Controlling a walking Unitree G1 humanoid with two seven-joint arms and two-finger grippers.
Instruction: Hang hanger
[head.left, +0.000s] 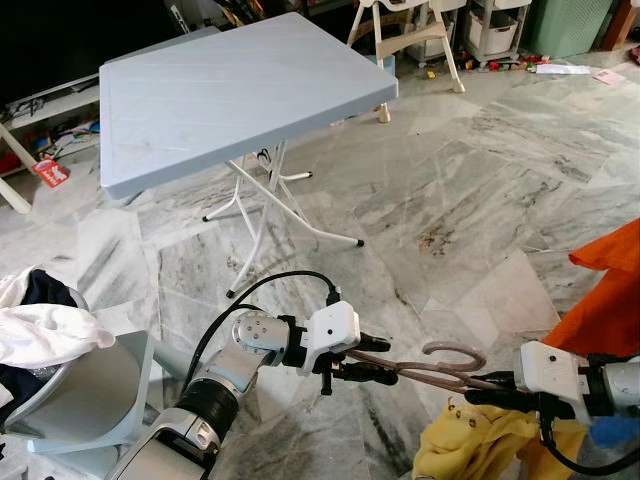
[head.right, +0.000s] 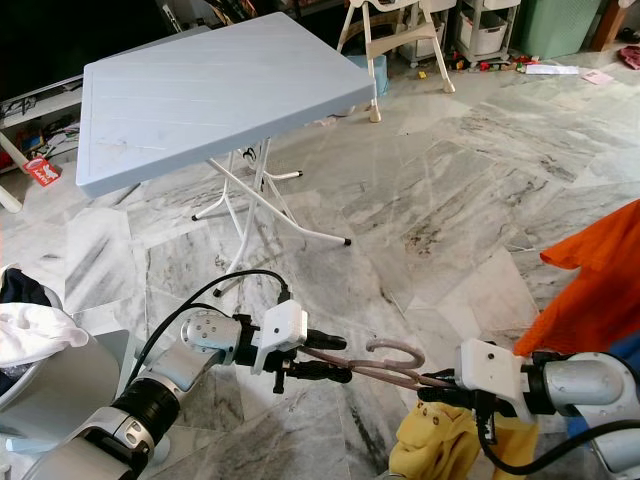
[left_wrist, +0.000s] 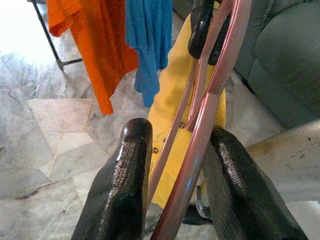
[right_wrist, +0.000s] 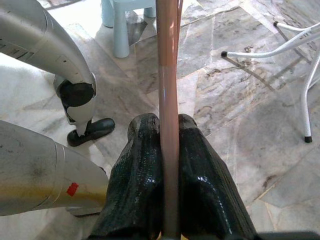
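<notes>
A pinkish-brown wire hanger is held level between my two grippers above the marble floor, its hook pointing up. A yellow garment is below it, not on it. My right gripper is shut on one rod of the hanger, and in the left eye view it sits at the hanger's right end. My left gripper is at the other end. In the left wrist view its fingers stand apart with the hanger's rods between them, one rod leaning on a finger.
A light blue folding table stands ahead on thin white legs. An orange garment and a blue one hang at my right. A grey basket with white clothes sits at my left. A grey sofa is close by.
</notes>
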